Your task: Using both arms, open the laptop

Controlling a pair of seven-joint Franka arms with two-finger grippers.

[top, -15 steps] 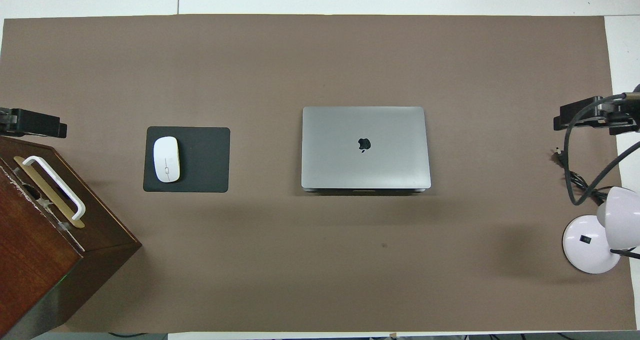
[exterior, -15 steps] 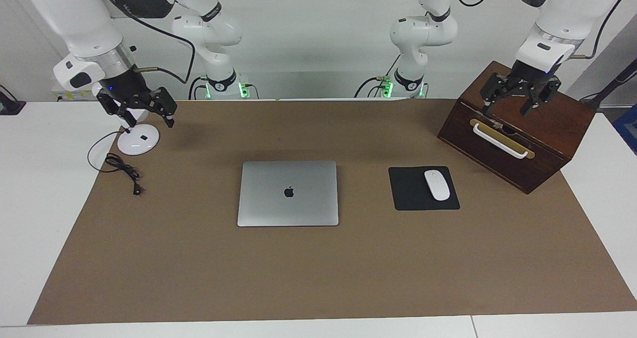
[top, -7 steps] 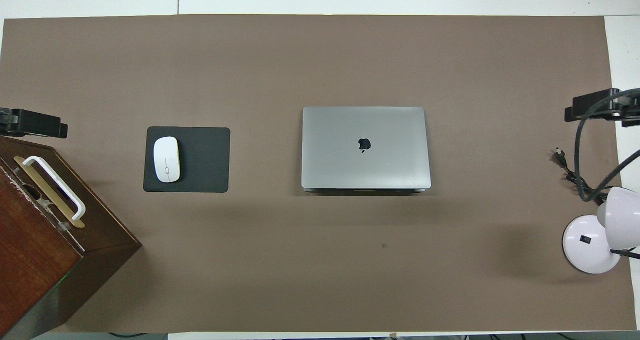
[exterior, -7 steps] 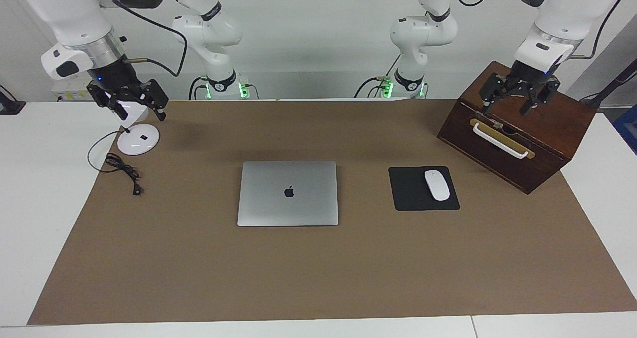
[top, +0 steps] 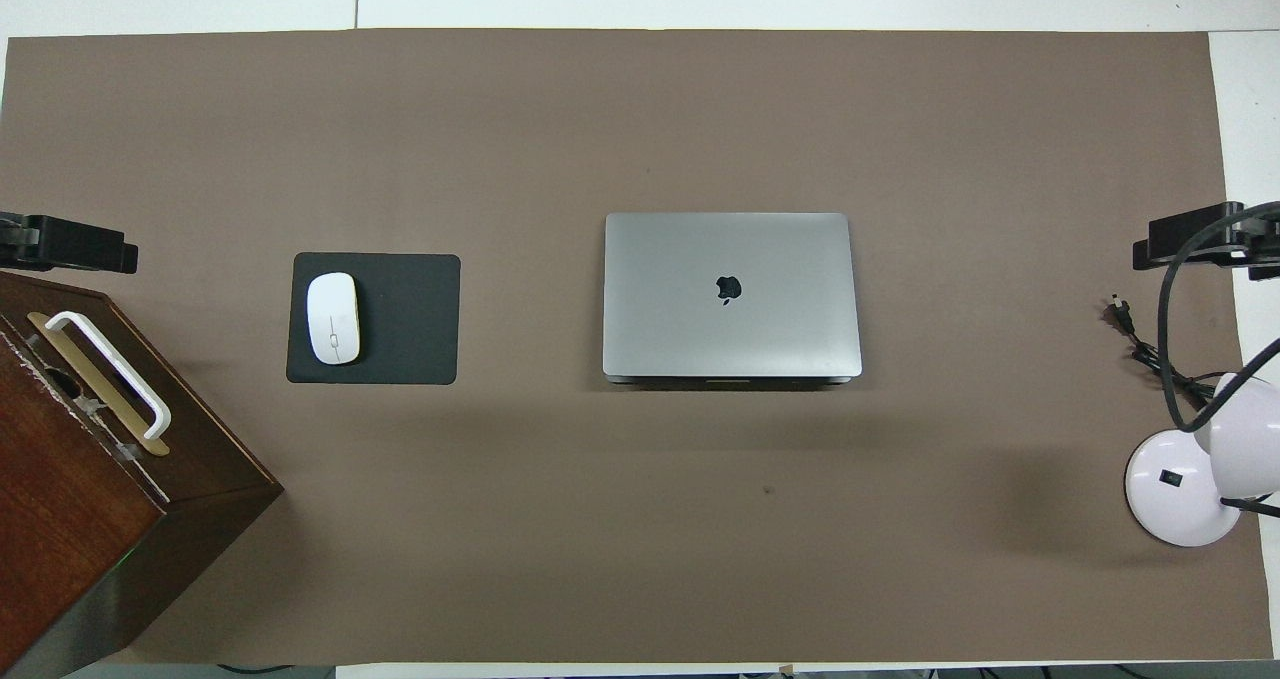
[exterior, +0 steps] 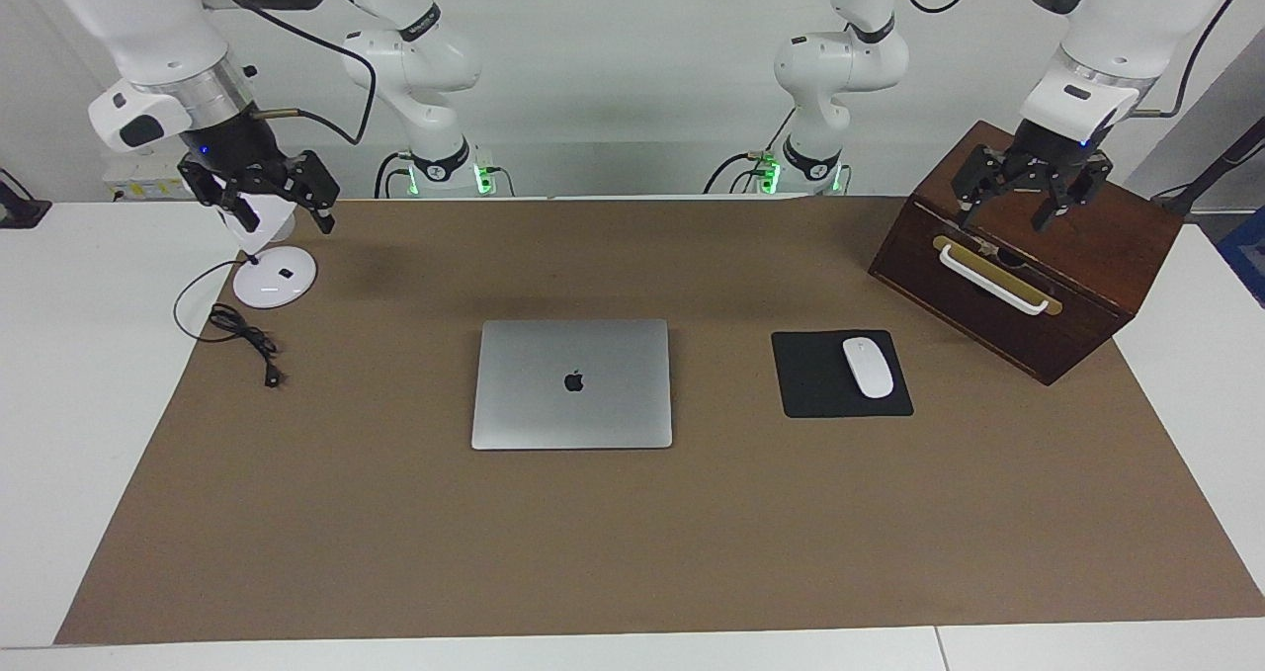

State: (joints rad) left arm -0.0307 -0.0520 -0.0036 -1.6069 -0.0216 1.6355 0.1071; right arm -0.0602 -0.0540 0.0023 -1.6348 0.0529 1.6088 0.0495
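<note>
the right gripper (exterior: 284,215) has shifted over the white desk lamp (exterior: 274,277): a second ago it already hung high; half a second ago it had drawn a little toward the right arm's end of the table; now it sits slightly higher than at first, above the lamp's shade.

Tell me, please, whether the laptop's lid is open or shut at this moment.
Shut. The laptop lies flat on the brown mat, its logo facing up and no keyboard or screen showing.
</note>
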